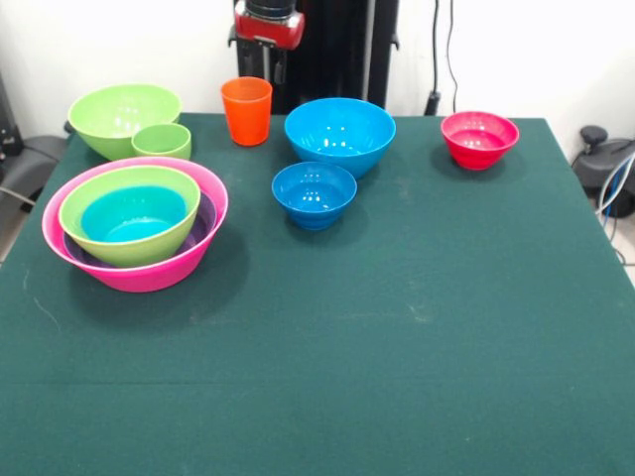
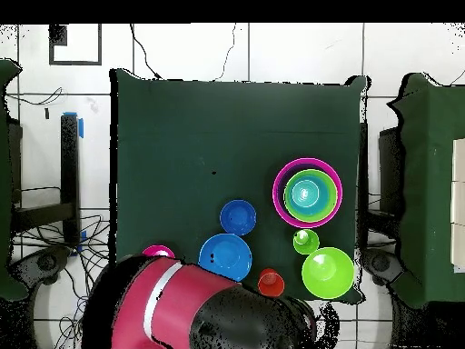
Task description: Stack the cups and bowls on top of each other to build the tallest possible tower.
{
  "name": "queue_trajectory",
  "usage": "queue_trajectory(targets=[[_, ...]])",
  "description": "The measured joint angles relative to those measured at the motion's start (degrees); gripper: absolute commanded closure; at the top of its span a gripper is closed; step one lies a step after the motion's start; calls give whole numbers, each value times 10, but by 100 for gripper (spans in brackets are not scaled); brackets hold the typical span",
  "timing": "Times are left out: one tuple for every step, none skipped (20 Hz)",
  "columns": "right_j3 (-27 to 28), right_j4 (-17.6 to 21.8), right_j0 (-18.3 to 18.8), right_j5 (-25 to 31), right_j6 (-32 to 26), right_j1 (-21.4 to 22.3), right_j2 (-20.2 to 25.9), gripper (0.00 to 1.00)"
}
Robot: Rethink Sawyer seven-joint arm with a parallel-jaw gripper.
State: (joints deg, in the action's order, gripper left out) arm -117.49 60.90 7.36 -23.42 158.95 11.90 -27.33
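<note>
the pincer shows only at the top centre of the front view, a red and black stub drawn back above the far edge of the tabletop; whether it is spread or pressed together cannot be told. in the overhead view the red arm fills the lower left and hides the pincer itself

just below the pincer in the front view stands the orange cup, upright and empty. to its right sits the large blue bowl, and just in front of that the smaller blue bowl, both empty and close together. the small red bowl sits alone well apart at the upper right; in the overhead view it is half hidden by the arm

at the upper left the lime green bowl has the light green cup against its front rim

at the left edge lies the tower: the pink bowl as base, a purple bowl showing only as a thin rim inside it, then a second lime green bowl, then a blue bowl innermost, all nested
</note>
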Motion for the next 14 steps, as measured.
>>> queue_trajectory(targets=[[0,0,-2,0,0,-1,0,0],[0,0,-4,0,0,-1,0,0],[0,0,-5,0,0,-1,0,0],[0,0,-7,0,0,-1,0,0],[0,0,-9,0,0,-1,-1,0],[0,0,-11,0,0,-1,-1,0],[0,0,-12,0,0,-1,-1,0],[0,-2,-14,0,0,-1,-2,0],[0,-4,-16,0,0,-1,-2,0],[0,-5,-18,0,0,-1,-3,0],[0,-7,-19,0,0,-3,-3,0],[0,-9,-20,0,0,-4,-4,0],[0,-11,-21,0,0,-6,-5,0],[0,-13,-21,-1,0,-7,-5,0]])
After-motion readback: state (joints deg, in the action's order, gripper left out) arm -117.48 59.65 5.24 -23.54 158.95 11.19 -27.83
